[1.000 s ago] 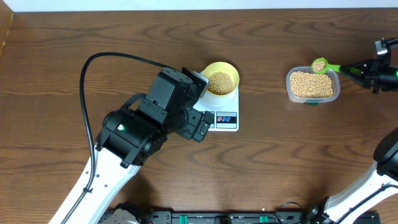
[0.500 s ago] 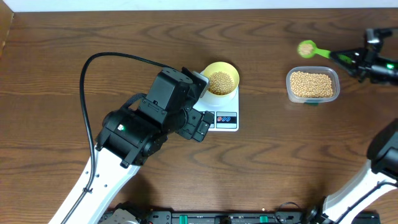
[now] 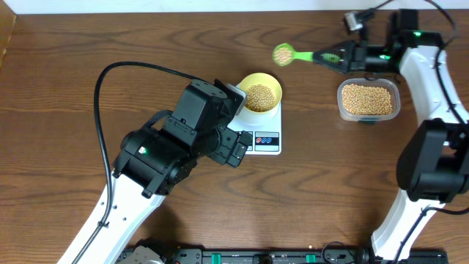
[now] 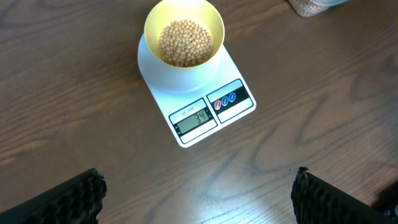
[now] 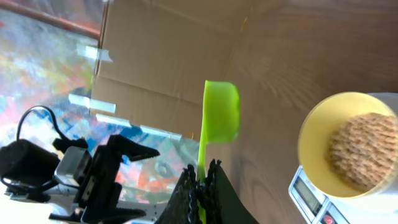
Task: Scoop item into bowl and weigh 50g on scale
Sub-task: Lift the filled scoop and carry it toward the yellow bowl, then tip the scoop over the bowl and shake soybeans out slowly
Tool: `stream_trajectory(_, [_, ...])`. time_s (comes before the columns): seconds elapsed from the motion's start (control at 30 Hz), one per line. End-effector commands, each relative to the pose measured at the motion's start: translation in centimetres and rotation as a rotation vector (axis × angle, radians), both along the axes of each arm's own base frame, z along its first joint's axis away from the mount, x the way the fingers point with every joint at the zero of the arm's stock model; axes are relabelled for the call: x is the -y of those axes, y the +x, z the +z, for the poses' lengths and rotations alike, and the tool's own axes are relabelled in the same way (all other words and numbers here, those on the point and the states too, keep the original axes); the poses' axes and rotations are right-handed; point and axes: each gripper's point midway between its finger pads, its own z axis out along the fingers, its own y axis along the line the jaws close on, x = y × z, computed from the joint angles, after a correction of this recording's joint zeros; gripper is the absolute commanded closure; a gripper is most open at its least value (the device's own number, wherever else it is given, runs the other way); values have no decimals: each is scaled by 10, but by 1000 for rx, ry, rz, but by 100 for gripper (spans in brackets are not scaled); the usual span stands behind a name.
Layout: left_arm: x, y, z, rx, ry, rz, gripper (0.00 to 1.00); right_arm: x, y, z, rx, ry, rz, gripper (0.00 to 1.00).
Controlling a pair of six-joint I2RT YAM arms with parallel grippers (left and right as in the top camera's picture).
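Note:
The pale-yellow bowl (image 3: 261, 92) holds tan beans (image 3: 259, 96) and stands on the white scale (image 3: 265, 139); in the left wrist view the bowl (image 4: 184, 25) sits on the scale (image 4: 211, 112), whose display reads 34. My right gripper (image 3: 338, 55) is shut on the handle of a green scoop (image 3: 283, 53) that holds beans, up and to the right of the bowl. The right wrist view shows the scoop (image 5: 221, 112) edge-on left of the bowl (image 5: 314, 140). My left gripper (image 4: 199, 202) is open and empty above the table in front of the scale.
A clear plastic tub (image 3: 368, 100) full of beans stands to the right of the scale, under the right arm. The left arm's black body (image 3: 183, 136) hangs over the scale's left side. Cardboard stands beyond the table's left edge.
My right gripper has carried the scoop of beans up and to the left, from over the tub to a spot near the bowl. The left arm has not moved.

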Motion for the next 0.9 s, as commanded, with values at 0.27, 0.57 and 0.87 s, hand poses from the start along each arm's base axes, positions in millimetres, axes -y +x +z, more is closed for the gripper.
stream_trajectory(0.27, [-2,3,8,25,0,4,2,-38,-8,-17,-98,-114,45,99])
stream_trajectory(0.57, [-2,3,8,25,0,4,2,-53,-16,-47,-123,-293,51,99])
stream_trajectory(0.87, [-2,3,8,25,0,4,2,-70,-24,-83,-124,-537,53,99])
